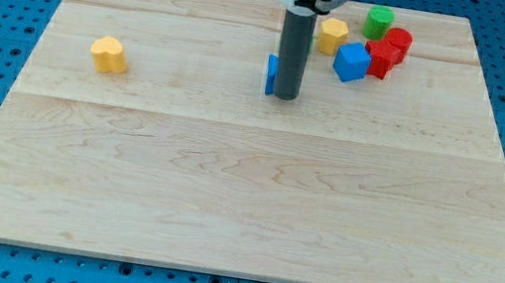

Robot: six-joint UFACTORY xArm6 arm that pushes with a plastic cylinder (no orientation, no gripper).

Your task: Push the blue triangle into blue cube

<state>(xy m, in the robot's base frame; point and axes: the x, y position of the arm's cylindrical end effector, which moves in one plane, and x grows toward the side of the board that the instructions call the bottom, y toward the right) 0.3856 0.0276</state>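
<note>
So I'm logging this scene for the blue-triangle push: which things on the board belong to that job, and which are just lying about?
In the job:
- blue triangle, mostly hidden, on the view's left side of the rod
- blue cube, toward the view's right
- my tip, right beside the blue triangle

Lying about:
- yellow block, far toward the view's left
- yellow block
- green block
- two red blocks
</note>
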